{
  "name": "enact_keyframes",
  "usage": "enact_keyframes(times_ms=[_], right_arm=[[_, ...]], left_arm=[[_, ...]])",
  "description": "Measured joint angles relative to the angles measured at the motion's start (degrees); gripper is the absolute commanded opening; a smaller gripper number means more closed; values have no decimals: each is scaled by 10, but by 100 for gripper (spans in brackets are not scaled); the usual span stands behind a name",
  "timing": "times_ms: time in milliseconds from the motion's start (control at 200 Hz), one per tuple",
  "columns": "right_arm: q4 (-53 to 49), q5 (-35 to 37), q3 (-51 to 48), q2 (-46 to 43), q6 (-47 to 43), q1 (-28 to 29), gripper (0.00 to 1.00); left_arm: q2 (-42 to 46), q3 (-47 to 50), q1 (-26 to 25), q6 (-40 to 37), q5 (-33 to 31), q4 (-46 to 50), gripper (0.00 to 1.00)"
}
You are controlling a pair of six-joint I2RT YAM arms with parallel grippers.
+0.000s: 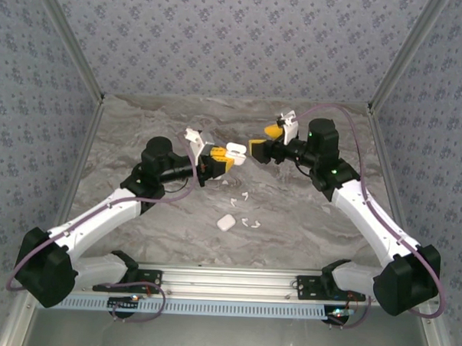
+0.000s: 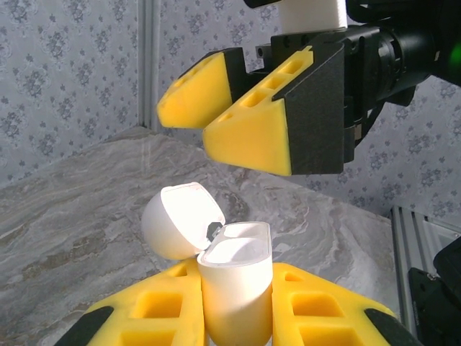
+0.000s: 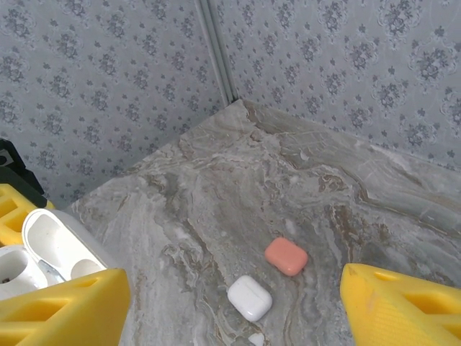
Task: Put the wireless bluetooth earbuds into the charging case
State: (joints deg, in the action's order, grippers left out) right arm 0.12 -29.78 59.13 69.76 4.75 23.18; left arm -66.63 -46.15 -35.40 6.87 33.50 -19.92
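I read this as the loading step, with the case presented and no bud picked up yet. My left fingers (image 2: 151, 303) are clenched on the body of the white charging case (image 2: 236, 285). They hold it upright off the tabletop (image 1: 290, 214), its lid (image 2: 180, 220) hinged back to the left. In the top view the case sits just left of centre frame.

My right fingers (image 2: 248, 137) are spread wide with nothing between them. They hang just above and beyond the case mouth, tips pointing toward it, close but not touching. From the right wrist view I can see into the case at the left edge of the frame. I can't tell whether either well already holds a bud.

The loose white earbuds (image 1: 244, 195) lie scattered on the tabletop below centre in the top view, near a closed white case (image 1: 226, 222). A coral case (image 3: 286, 256) lies beside a white one low in the right wrist view.

Next I'd expect to drop the right arm to one of those buds. It needs a narrow pinch on a tiny curved part, then the stem lined up with a well.

Both arms reach inward from the lower corners, elbows out, wrists turned level to face each other at mid-frame.
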Motion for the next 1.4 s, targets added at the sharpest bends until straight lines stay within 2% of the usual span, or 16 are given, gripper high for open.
enact_keyframes(times_ms=[110, 280, 375, 600, 964, 1399], right_arm=[[-70, 22, 23, 1, 3, -5, 79], [-191, 53, 79, 25, 13, -8, 69], [-243, 75, 82, 58, 29, -2, 68], [-343, 174, 88, 170, 53, 72, 63], [-399, 262, 191, 364, 82, 126, 54], [-411, 266, 224, 453, 94, 150, 48]], left_arm=[[9, 0, -3, -12, -24, 30, 0], [46, 12, -4, -19, -60, 66, 0], [75, 26, -4, -19, -77, 83, 0], [131, 57, -4, -19, -114, 127, 0], [169, 76, -4, -17, -139, 155, 0], [175, 83, -4, -17, -149, 159, 0]])
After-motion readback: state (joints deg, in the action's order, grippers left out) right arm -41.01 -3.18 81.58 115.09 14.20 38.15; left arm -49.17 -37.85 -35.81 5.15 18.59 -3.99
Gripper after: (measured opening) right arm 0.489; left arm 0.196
